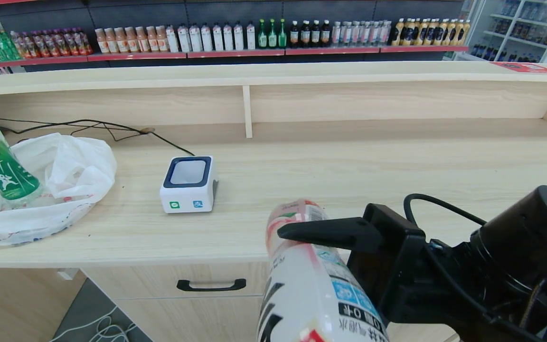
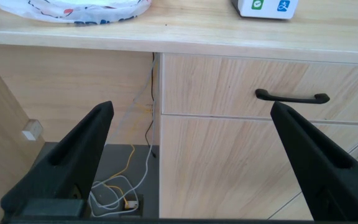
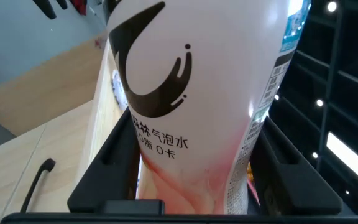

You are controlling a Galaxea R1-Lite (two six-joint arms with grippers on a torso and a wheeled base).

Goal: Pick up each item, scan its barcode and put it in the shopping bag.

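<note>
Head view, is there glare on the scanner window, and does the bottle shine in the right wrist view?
Head view: the scanner window reflects pale light, a mild glare; the counter edges bow from lens distortion. Right wrist view: the bottle carries a soft bright sheen along one side.

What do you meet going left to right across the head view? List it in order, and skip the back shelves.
shopping bag → scanner → white bottle
</note>
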